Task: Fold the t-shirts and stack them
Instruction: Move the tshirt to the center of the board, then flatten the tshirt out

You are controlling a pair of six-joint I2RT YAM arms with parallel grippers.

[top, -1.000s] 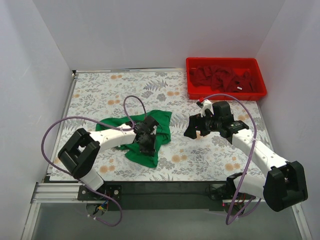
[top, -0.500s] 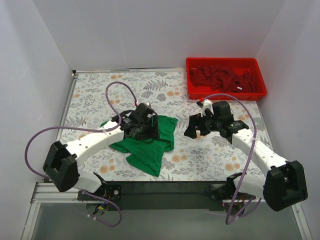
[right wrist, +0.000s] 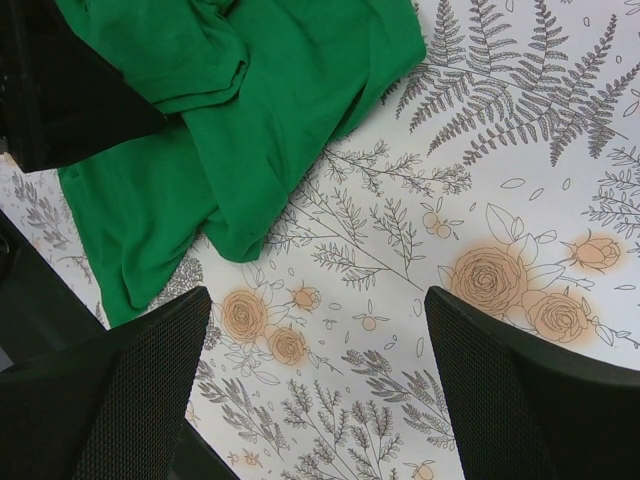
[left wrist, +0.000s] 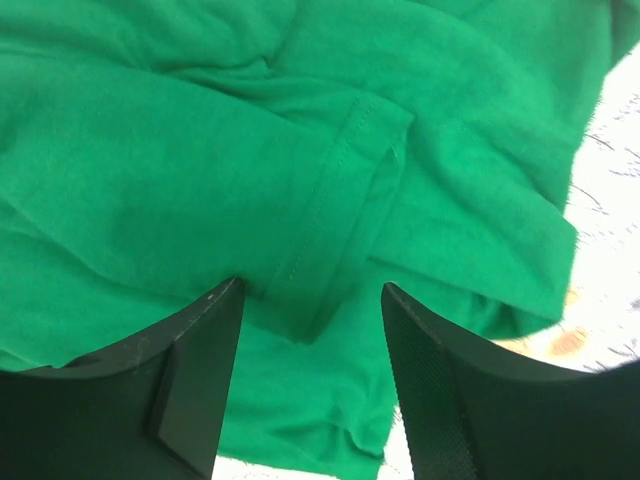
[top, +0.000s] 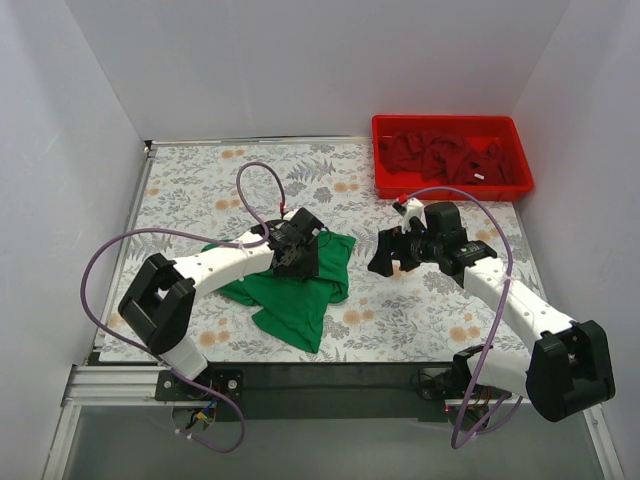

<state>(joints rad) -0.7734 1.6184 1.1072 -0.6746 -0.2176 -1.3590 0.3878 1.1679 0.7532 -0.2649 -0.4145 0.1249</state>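
Note:
A bright green t-shirt (top: 295, 295) lies crumpled on the floral table, left of centre, and fills the left wrist view (left wrist: 300, 150); its edge shows in the right wrist view (right wrist: 270, 110). My left gripper (top: 298, 256) hovers just over its upper part, open, with only cloth seen below the gap (left wrist: 312, 330). My right gripper (top: 385, 262) hangs open over bare table to the right of the shirt (right wrist: 315, 350), holding nothing. Dark red t-shirts (top: 450, 155) lie heaped in the bin.
A red plastic bin (top: 385, 185) stands at the back right corner. White walls close in the table on three sides. Purple cables loop from both arms. The floral tablecloth (top: 200, 185) covers the table.
The left gripper has opened and let the green shirt go, and moved toward the back; the shirt now lies more spread out. The right arm has not moved.

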